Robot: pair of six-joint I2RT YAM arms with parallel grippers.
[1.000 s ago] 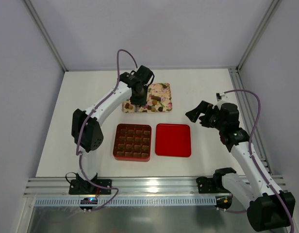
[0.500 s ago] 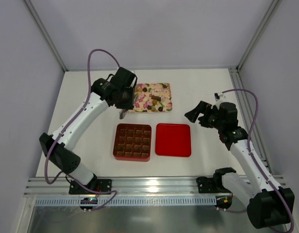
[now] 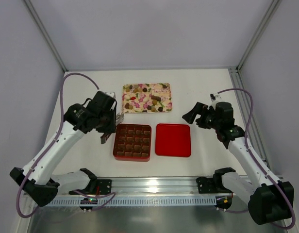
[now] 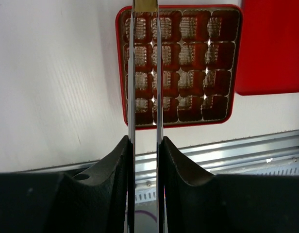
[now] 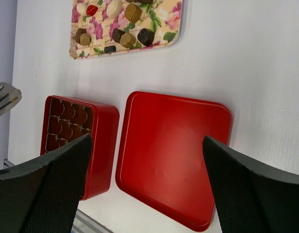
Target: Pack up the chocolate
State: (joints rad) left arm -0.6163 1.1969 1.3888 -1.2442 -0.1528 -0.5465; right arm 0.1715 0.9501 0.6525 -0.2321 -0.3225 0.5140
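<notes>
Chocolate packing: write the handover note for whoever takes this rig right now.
Left end effector: nearly shut over the red box, at its left column, seemingly pinching a tan piece.
Right end effector: open, empty, beside the lid.
Chocolates: many on the floral tray.
Done: box open; its cells look empty.
To do: fill the cells, then fit the lid.
</notes>
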